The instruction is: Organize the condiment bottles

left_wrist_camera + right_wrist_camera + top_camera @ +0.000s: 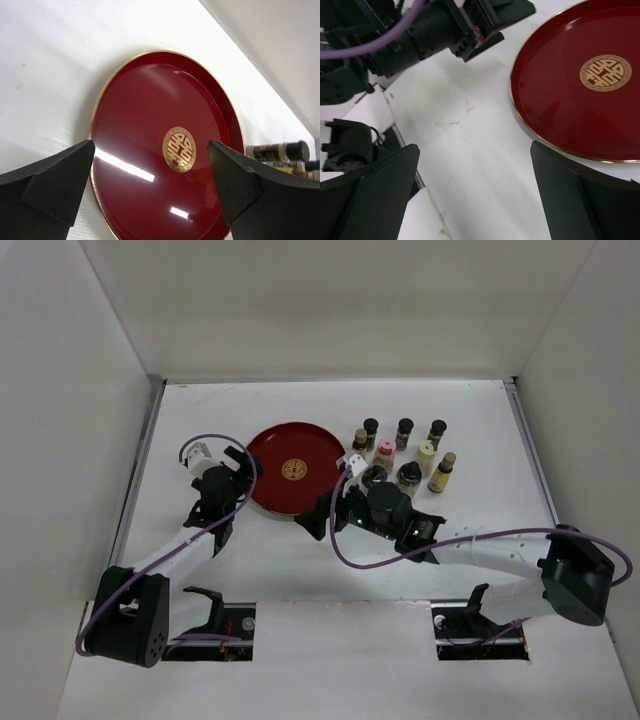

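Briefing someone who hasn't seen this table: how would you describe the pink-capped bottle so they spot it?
Find the round red tray; a cluster of small condiment bottles stands just right of it. Near the cluster's middle is the pink-capped bottle, the only pink cap among black, brown and pale yellow.

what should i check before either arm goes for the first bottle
1. Left gripper open with nothing in it: ok.
2. Right gripper open with nothing in it: ok.
3. Red tray has no bottle on it yet: ok.
4. Condiment bottles upright, clustered to the right of the tray: ok for those in plain sight; one beside the right arm is partly hidden.
5. A bottle lined up between the right gripper's fingers: not ok; its wrist view shows no bottle.
6. A bottle lined up for the left gripper: not ok; the tray fills its gap.
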### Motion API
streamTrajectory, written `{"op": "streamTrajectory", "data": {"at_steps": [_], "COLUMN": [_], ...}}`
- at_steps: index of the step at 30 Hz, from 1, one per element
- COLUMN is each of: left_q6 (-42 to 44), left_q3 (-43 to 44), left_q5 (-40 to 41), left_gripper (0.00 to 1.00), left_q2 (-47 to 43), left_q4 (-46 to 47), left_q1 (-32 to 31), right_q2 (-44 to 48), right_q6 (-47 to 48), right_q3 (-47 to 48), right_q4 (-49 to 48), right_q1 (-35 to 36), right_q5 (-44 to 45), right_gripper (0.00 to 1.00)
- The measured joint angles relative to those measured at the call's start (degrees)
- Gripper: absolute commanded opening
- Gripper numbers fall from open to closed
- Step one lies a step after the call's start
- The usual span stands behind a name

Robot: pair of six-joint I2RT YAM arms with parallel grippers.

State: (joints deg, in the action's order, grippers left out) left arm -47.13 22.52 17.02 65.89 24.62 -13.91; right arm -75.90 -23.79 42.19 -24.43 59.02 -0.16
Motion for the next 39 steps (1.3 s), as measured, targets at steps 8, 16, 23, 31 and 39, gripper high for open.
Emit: {"op": "streamTrajectory", "data": {"at_steps": [8, 16, 23, 31, 39], "left_q6": [-2.64, -3.96, -5.97, -8.37, -10.27], "left_q3": [-2.8, -4.76, -6.19, -7.23, -7.56], "left_q5": [-0.09, 2.03, 2.49, 1.09, -4.26], "left_gripper": [1.0, 1.0, 1.0, 1.0, 1.0], "left_q2": [-3.58, -8.26, -10.27, -9.92, -6.69], "left_q4": [-0.66, -1.64, -2.84, -4.31, -3.28], "left_q1": [3.04, 4.66, 7.87, 11.87, 13.68], "right_q2": [0.07, 3.78, 6.78, -4.42, -17.79], "right_q6": [5.4, 3.04, -1.22, 0.22, 4.81], "right_q3": [-0.39, -1.68, 6.8, 23.02, 28.15], "right_q4": [-1.42, -1.75, 8.17, 19.5, 27.47], "right_q1": [1.99, -1.16, -12.81, -22.86, -22.95], "right_q5": [6.78, 8.46, 11.61, 20.72, 23.37], "right_gripper": [1.0, 0.17, 0.22, 0.64, 0.61]}}
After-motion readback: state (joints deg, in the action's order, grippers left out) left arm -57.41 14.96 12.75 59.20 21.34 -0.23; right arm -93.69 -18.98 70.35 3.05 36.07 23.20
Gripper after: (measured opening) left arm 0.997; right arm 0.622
